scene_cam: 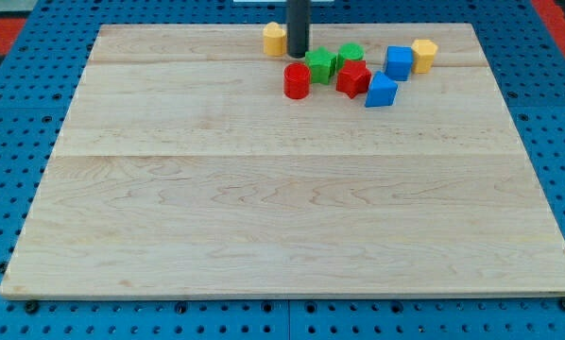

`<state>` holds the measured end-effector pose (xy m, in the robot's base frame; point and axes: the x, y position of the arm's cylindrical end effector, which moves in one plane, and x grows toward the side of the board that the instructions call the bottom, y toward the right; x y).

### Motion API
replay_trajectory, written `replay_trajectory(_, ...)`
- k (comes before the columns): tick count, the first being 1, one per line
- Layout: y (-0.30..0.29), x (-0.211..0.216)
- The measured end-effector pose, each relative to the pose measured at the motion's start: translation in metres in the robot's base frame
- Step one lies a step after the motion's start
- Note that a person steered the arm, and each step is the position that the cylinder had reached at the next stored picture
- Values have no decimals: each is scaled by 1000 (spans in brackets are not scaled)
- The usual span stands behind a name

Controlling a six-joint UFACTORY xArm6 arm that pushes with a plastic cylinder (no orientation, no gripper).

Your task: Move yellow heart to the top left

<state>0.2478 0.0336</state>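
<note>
Yellow heart (pixel 275 38) sits at the far edge of a pale wooden board (pixel 264 217), near the view's top and a little left of centre, just left of a dark rod.

Nearest the viewer, the board's wide front half holds no blocks; the board rests on a blue pegboard surface (pixel 18 104) dotted with holes. No brand, label or writing can be read anywhere.

Farther back, a cluster of blocks lies in the board's upper middle. Closest of these are a red cylinder (pixel 297 81) and, to the view's right, a blue block (pixel 381 91) with a slanted top. Between them, slightly farther, is a red block (pixel 353 77) whose outline looks star-like. Behind that sit a green block (pixel 320 64) and a second green block (pixel 350 53), just beside each other. To the view's right are a blue cube (pixel 399 62) and a yellow block (pixel 424 55), touching or nearly so.

My tip (pixel 297 55) stands just to the view's right of the yellow heart, touching or almost touching it, with the red cylinder just in front. The arm carries only this rod, so there are no jaws to describe.
</note>
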Motion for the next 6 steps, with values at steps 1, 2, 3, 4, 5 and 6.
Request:
replay_trajectory(1,17,-6)
replay_trajectory(2,-8,-44)
replay_trajectory(3,-98,-17)
replay_trajectory(4,-66,3)
replay_trajectory(5,-63,27)
replay_trajectory(6,-141,43)
